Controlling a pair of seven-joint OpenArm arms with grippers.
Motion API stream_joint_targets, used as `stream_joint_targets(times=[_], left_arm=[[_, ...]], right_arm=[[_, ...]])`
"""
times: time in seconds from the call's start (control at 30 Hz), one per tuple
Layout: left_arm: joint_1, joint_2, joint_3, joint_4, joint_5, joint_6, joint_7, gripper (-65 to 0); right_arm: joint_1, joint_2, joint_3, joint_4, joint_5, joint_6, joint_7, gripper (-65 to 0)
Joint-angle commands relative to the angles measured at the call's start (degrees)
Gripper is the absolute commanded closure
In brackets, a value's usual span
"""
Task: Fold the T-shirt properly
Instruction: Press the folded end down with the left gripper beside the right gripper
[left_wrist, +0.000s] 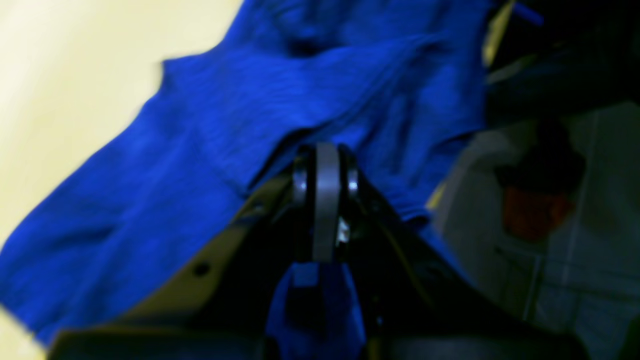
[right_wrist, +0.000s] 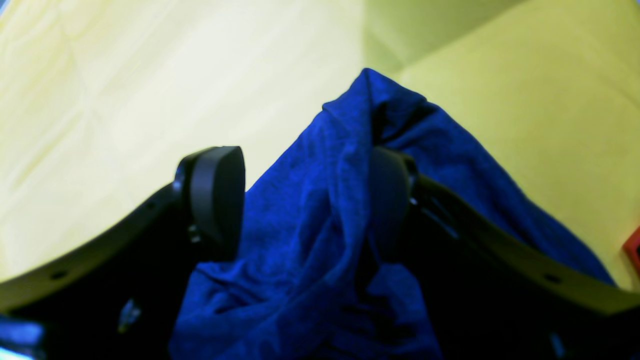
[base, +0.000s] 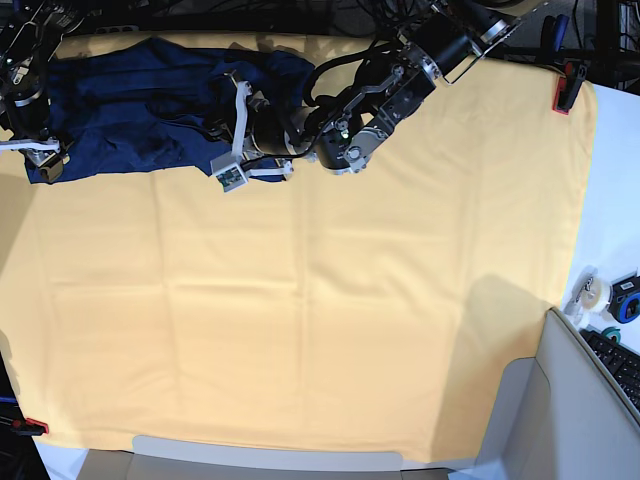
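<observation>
The dark navy T-shirt lies crumpled at the far left of the table, on the pale yellow cloth. My left gripper reaches in from the top right to the shirt's right part. In the left wrist view its fingertips are pressed together against a fold of the blue fabric. My right gripper is at the shirt's left end. In the right wrist view its jaws stand apart, with bunched shirt fabric between them and behind the right finger.
Red clamps pin the yellow cloth at the far right and the near left corner. Tape rolls and a keyboard lie off the cloth at the right. Cables and arm bases line the back edge.
</observation>
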Motion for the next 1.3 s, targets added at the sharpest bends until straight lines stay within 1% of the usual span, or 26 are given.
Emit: stream_joint_targets(times=[0.0,0.07,0.17,0.23,0.43,0.5,0.63,0.7,0.8,0.87,0.93,1.0,1.27], left_arm=[[-0.97,1.06,0.32,0.17,-0.61,-0.31,-1.74,-0.4],[-0.97,2.38,0.75,-0.54,-0.61,-0.31,-3.67,-0.4],[-0.97,3.17,0.75,-2.29,-0.61,-0.31,-5.96,-0.4],[-0.97,4.58,0.75,-3.26,-0.61,-0.31,-7.63,-0.4],[-1.5,5.63,0.23,-2.56,-0.61,-0.31,-8.6,-0.4],[-2.03,5.28,-0.39,-0.18,-0.61,-0.22,-8.69,-0.4],[-1.5,2.47,-7.42,6.94,-0.61,-0.22,-7.37,-0.4],[-0.53,-0.34,-9.62,9.75,-0.61,-0.22,-4.38,-0.4],[-0.62,-2.28,-10.67,10.37,-0.61,-0.22,0.11,-0.4],[-0.62,-3.16,-10.41,9.93,-0.61,-0.22,2.39,-0.4],[-0.18,-3.25,-10.32,9.22,-0.61,-0.22,3.89,-0.4],[-0.09,-3.68,-10.15,8.26,-0.61,-0.22,4.41,-0.4],[-0.62,-3.68,-1.18,2.28,-0.52,-0.22,3.62,-0.4]], right_arm=[[0.25,1.01,0.36,0.96,0.4,0.21,1.38,-38.3],[0.25,1.01,0.36,0.96,0.4,0.21,1.38,-38.3],[0.08,0.92,0.36,0.96,0.4,0.21,1.38,-38.3],[-0.01,0.92,0.36,0.96,0.4,0.21,1.38,-38.3],[-0.01,0.92,0.62,0.96,0.31,0.21,1.38,-38.3],[-0.01,0.92,0.71,0.96,0.31,0.21,1.38,-38.3],[-0.01,0.92,0.53,0.87,0.31,0.21,1.38,-38.3],[-0.01,0.92,0.45,0.87,0.31,0.21,1.38,-38.3],[0.17,0.92,0.45,0.08,0.31,0.21,1.38,-38.3],[0.34,1.01,0.45,-0.89,0.31,0.21,1.47,-38.3],[0.34,1.01,0.45,-1.41,0.31,0.21,1.56,-38.3],[0.34,0.92,0.36,-1.41,0.31,0.21,1.56,-38.3],[0.34,0.92,0.36,-1.33,0.31,0.21,1.38,-38.3]])
